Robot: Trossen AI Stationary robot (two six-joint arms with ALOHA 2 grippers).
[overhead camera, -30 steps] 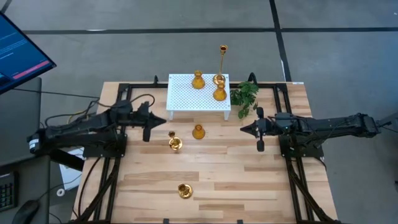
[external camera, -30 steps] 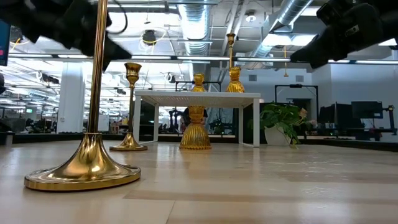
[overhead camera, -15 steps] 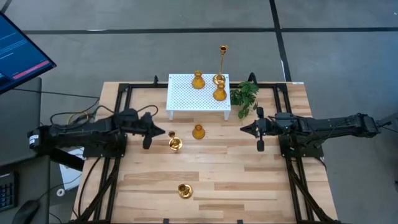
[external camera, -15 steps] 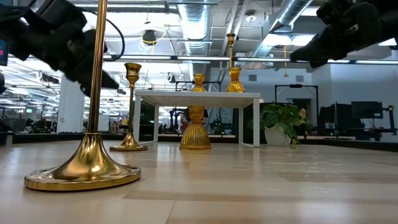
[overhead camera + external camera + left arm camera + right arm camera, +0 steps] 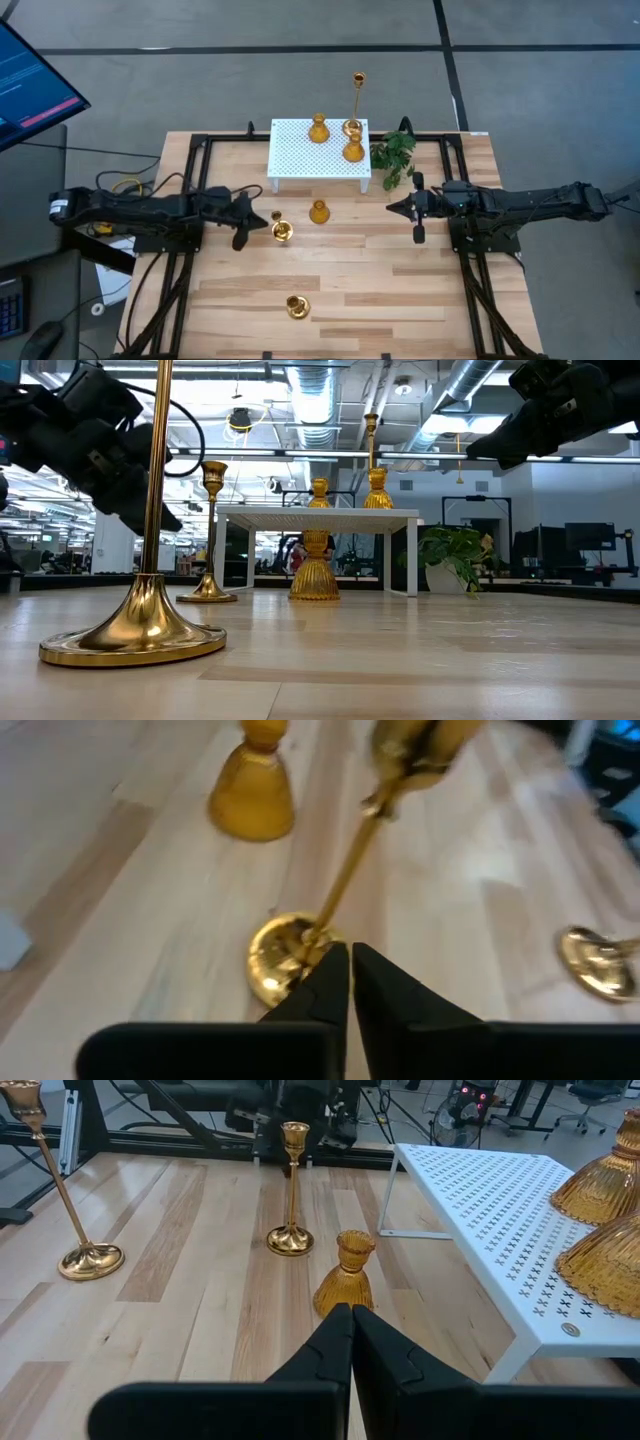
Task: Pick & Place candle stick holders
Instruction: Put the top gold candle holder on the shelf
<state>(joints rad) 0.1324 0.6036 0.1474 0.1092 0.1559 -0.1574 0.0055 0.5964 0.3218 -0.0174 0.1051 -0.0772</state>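
The white perforated stand [image 5: 318, 154] at upper centre carries three gold candle stick holders [image 5: 352, 128]. The left gripper [image 5: 256, 222] has its jaws nearly closed, grasping nothing, beside a tall holder [image 5: 282, 231]. The right gripper [image 5: 393, 208] is clenched, empty.

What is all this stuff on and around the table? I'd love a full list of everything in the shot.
Candle stick holders on the white stand: three, gold, two squat and one tall thin one at the stand's right end.
Candle stick holders on the table: three, gold; one squat in front of the stand, one thin-stemmed beside the left gripper, one thin-stemmed near the front edge.
White stand: one, perforated, at the table's back middle.
Plant sprig: one, green, right of the stand.
Table: one, light wood.
Screen: one, blue, far left.
Left gripper: dark, almost shut, by the thin holder.
Right gripper: dark, shut, waiting at right.
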